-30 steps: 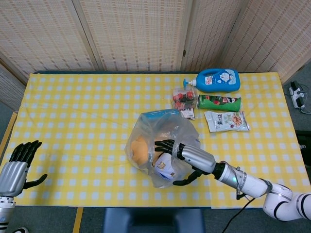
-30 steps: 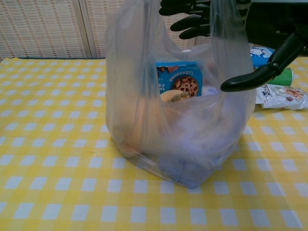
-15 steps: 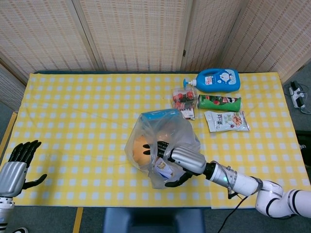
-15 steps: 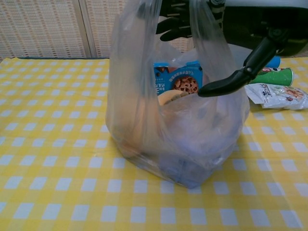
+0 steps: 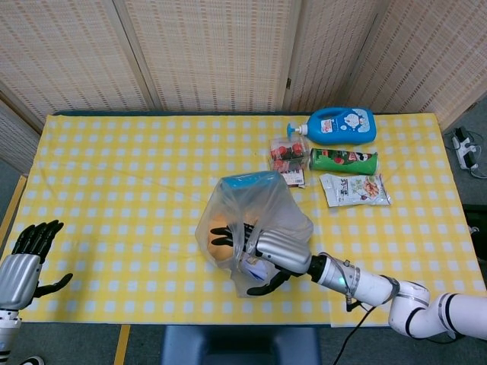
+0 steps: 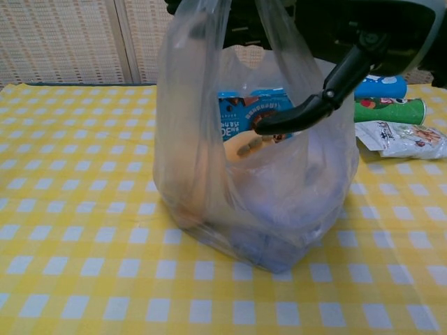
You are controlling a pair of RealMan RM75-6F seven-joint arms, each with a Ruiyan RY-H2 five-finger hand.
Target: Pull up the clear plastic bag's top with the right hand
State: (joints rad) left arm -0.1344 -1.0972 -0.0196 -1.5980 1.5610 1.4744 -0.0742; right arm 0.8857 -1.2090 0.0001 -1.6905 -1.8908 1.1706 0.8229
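Near the front middle of the yellow-and-white checked surface [image 5: 114, 175] stands the clear plastic bag [image 5: 255, 228], bulging with a blue cookie box [image 6: 253, 120] and rounded orange goods. Over the last second the right hand [image 5: 266, 255] has slid leftward across the bag's mouth, and in the chest view its dark thumb has swung from the bag's right edge to the middle of its front. The bag's top stands drawn into a narrow neck, its bottom apparently still on the cloth, so the lift seems not to have begun. The right hand sits at the bag's top with its fingers hooked into the gathered plastic and the thumb spread apart below; how firmly the film is caught cannot be told, as the neck runs out of the chest view. Far off at the surface's front left corner, the left hand [image 5: 27, 262] hangs spread and holds nothing. Behind the bag lie a blue pump bottle [image 5: 338, 125], a green can [image 5: 342, 160] and snack packets [image 5: 354, 189].
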